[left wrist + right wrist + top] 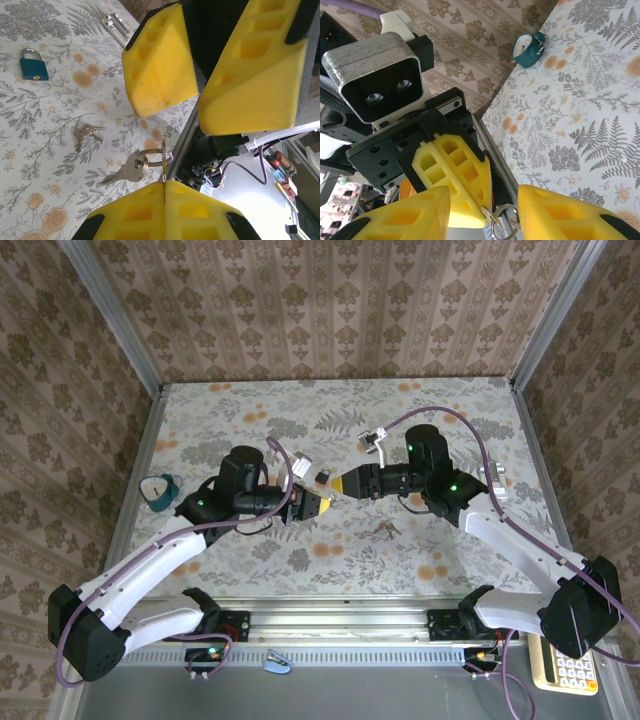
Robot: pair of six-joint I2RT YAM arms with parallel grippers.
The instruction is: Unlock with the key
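Key [127, 172] hangs from key ring [155, 156] above middle of worktop [45, 170], not resting on it. Left gripper [165, 192] fully closed, pinches ring between fingertips. Right gripper [192, 112] faces it, jaws partly open, nothing held, key just beside its fingers. Padlock [34, 69] lies flat, well apart, farther from near edge than spare keys [85, 134]. Step seems handover of key between grippers. Next move probably needs right jaws around key head, firm closing, only then left release.
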